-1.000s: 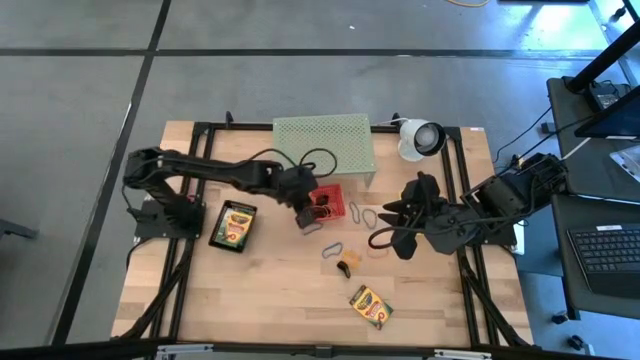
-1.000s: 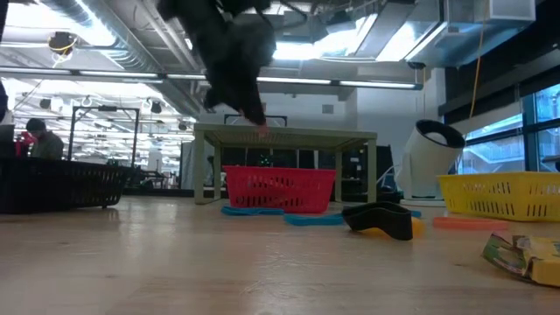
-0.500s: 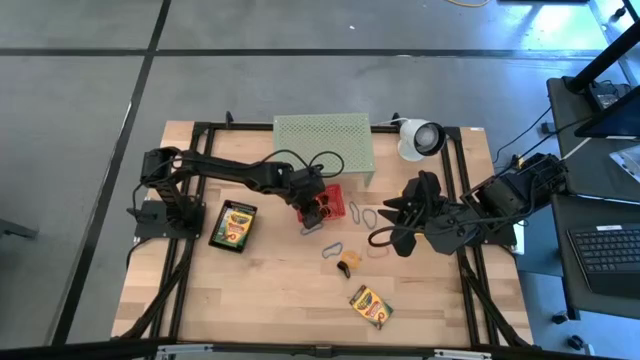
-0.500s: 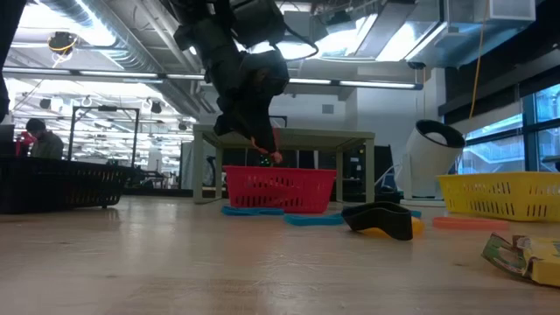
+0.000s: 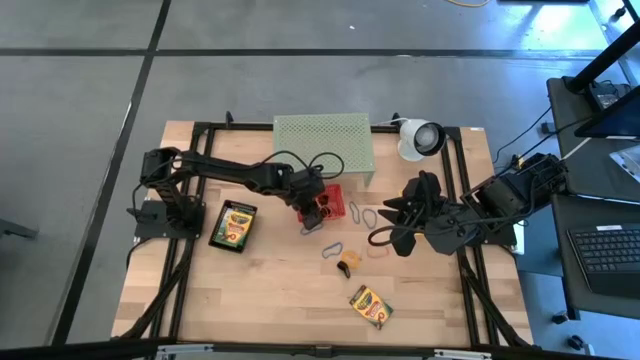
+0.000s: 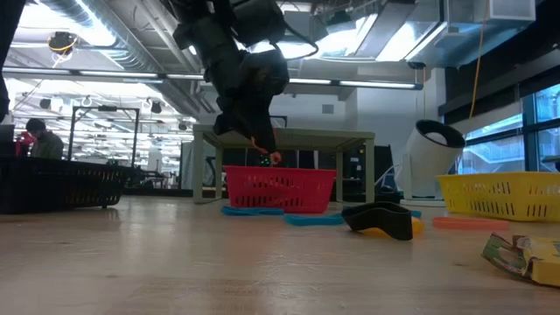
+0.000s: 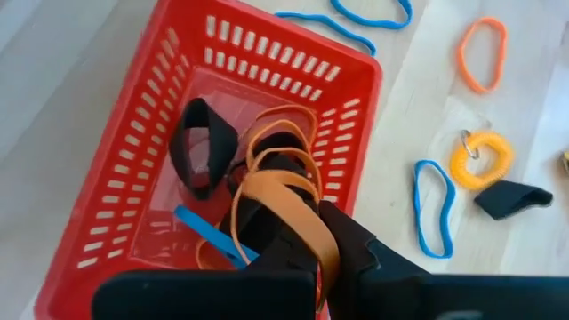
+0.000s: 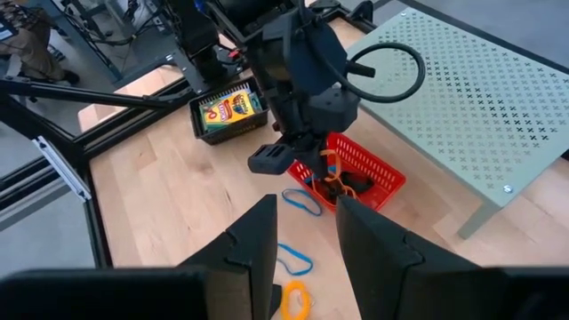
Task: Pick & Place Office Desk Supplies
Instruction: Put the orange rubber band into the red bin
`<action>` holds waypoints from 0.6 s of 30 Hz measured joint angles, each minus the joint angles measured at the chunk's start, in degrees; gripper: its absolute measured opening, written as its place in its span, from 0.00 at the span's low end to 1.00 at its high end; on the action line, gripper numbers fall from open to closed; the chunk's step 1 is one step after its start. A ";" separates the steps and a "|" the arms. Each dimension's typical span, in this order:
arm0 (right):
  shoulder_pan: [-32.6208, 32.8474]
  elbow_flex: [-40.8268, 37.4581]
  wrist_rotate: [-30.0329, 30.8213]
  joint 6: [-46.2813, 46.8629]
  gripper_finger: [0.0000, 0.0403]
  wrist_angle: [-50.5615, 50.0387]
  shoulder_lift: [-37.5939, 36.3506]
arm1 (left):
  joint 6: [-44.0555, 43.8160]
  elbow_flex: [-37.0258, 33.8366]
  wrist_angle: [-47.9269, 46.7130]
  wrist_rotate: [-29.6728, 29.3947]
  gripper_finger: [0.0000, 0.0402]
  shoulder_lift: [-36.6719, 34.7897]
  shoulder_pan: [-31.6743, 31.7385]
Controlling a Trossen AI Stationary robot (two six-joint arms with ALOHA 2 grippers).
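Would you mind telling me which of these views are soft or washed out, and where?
Left wrist view: the left hand is a blurred dark mass, while the red basket is sharp. Low view: the near table is soft and the ceiling lights glare. High view: evenly lit, crisp.

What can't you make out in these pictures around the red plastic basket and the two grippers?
- Whether the left gripper, shut, pinches an orange rubber band: its fingers cover the contact.
- Contents of the red plastic basket, low view: its wall hides them.
- Right gripper, right wrist view: finger bases cut off by the bottom edge.
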 joint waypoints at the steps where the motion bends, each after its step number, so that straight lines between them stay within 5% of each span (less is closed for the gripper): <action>1: 0.06 0.00 0.01 0.02 0.29 -0.01 0.00 | -0.35 0.00 0.00 -0.22 0.00 0.00 0.00; 18: 1.07 0.00 -0.15 1.29 0.29 0.01 0.00 | -3.31 0.00 0.72 0.12 0.34 -0.02 0.00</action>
